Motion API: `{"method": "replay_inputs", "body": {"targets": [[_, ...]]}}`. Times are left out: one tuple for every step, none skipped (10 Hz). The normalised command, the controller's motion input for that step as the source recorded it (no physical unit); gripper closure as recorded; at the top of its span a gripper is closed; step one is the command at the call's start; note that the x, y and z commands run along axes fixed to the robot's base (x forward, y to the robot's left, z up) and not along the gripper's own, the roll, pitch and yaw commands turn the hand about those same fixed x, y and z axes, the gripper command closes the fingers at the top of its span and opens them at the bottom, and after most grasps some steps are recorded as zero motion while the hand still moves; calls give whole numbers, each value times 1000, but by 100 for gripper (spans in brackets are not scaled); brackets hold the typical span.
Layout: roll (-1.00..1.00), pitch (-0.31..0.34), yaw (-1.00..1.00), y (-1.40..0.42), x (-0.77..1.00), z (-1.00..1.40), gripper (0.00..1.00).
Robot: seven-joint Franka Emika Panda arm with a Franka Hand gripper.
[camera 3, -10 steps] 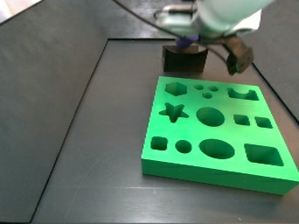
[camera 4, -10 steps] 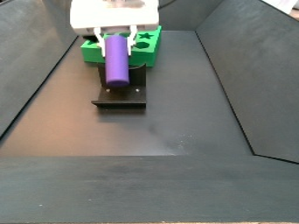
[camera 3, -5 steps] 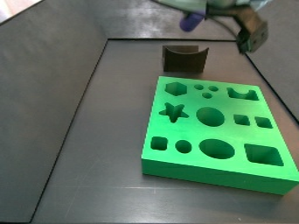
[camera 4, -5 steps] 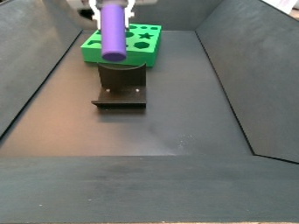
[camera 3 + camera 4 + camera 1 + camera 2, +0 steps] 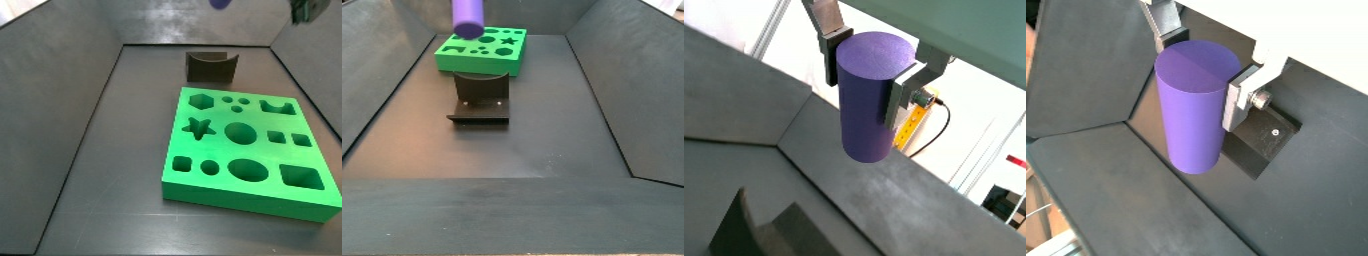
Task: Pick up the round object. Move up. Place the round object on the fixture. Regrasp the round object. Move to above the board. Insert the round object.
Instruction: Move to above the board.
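Note:
The round object [image 5: 867, 95], a purple cylinder peg, hangs high in the air with my gripper [image 5: 869, 68] shut on it. In both wrist views a silver finger [image 5: 1247, 90] presses on each side of its upper end. In a side view the round object [image 5: 468, 14] shows at the upper edge, above the board [image 5: 482, 50], and the gripper itself is out of that frame. The fixture [image 5: 210, 67], a dark block with a curved notch, stands empty on the floor just behind the green board [image 5: 247, 150]. Only a purple tip [image 5: 219, 4] shows there.
Dark sloping walls [image 5: 609, 90] enclose the black floor [image 5: 516, 150]. The fixture [image 5: 480, 100] rests on a dark base plate [image 5: 1275, 146], between the board and the open floor.
The gripper has risen with the round object, from resting at the fixture's notch to high above it, leaving the fixture empty and passing mostly out of the top of both side views.

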Motion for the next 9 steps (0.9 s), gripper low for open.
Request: {"method": "replay_inputs", "body": {"targets": [[-29, 74, 120, -36, 24, 535, 100], [-32, 58, 112, -27, 19, 364, 100], [-1000, -47, -38, -1000, -686, 483, 100], [-1000, -57, -43, -1000, -692, 453, 100], [-1000, -77, -47, -1000, -739, 478, 100], [-1000, -85, -53, -1000, -775, 472, 100], [-1000, -85, -57, -1000, -773, 471, 100], [-1000, -86, -64, -1000, -812, 485, 100], [-1000, -86, -68, -922, -773, 450, 100]]}}
